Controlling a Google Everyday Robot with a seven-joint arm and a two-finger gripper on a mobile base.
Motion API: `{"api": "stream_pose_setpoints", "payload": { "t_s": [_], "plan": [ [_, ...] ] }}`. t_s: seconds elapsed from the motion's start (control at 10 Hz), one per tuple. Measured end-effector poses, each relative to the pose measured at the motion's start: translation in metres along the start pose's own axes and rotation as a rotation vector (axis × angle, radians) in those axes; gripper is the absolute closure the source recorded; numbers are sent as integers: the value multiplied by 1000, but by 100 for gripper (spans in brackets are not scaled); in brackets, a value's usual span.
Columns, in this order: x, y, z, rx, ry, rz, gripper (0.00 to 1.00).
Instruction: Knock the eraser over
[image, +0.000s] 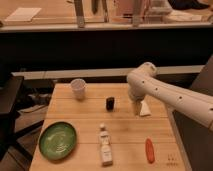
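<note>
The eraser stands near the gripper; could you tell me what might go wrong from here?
The gripper hangs beside the eraser, apart; a high sweep might pass over it. A low push may slide it toward the white cup without tipping. The white pad by the gripper could get dragged.

White rounded arm (167, 95), cream hand (136, 108) above the table (85, 122).

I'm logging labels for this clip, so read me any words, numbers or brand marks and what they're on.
None can be read.
White bottle: any print is too blurred.
Small dark marks on the table, near right corner: too small.
The gripper, just right of the eraser, shows no marking.
</note>
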Motion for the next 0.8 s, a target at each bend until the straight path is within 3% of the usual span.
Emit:
{"api": "stream_pose_setpoints", "payload": {
  "t_s": [0.5,0.6,0.8],
  "plan": [
    [-7,-2,6,3,-13,-17,22],
    [-7,-2,6,3,-15,-19,26],
    [-10,-2,8,4,-22,-27,43]
  ]
}}
